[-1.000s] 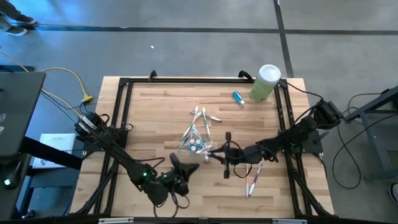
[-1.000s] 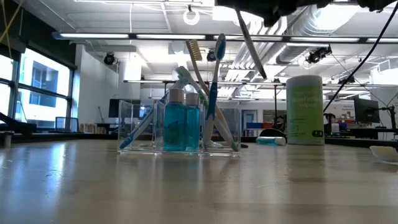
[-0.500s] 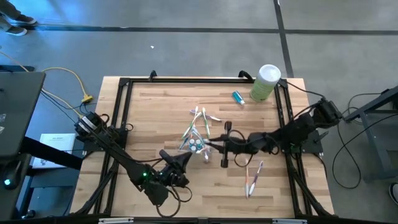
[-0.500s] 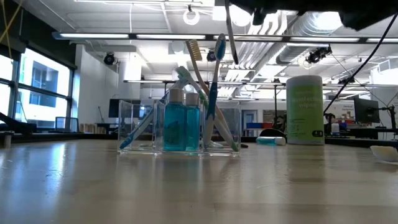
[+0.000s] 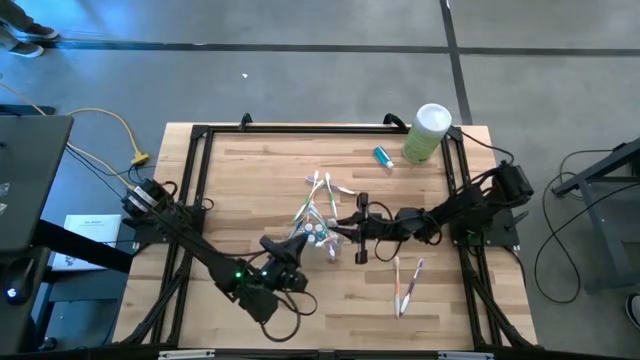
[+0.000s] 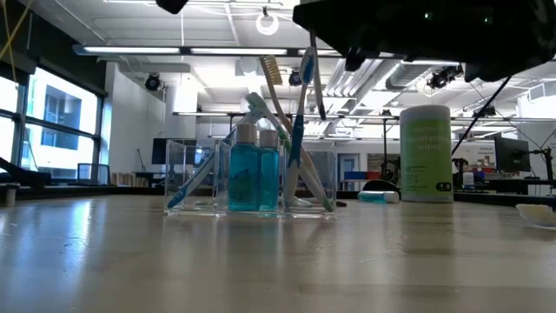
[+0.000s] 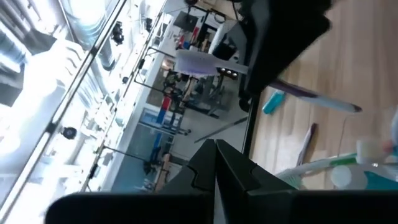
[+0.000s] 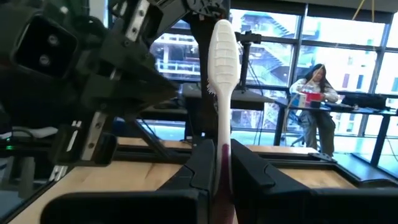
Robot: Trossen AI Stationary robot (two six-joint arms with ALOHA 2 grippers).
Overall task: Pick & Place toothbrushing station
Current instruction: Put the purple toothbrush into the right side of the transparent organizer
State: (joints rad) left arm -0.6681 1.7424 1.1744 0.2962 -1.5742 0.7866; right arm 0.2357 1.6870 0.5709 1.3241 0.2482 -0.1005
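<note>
A: Table centre?

B: Clear cup (image 5: 316, 232) with toothbrushes (image 5: 322, 190) fanned out toward the far side. Right gripper (image 5: 346, 228) just beside the cup on its right, arm reaching in from the right edge.

A: Left arm?

B: Comes in from the left; left gripper (image 5: 288, 252) near the cup's front-left, fingers not readable from above.

A: Loose items?

B: Two toothbrushes (image 5: 404, 285) lie flat on the wood, front-right. A small blue tube (image 5: 382, 155) sits beside the pale-green canister (image 5: 427, 133) at the far right corner.
</note>
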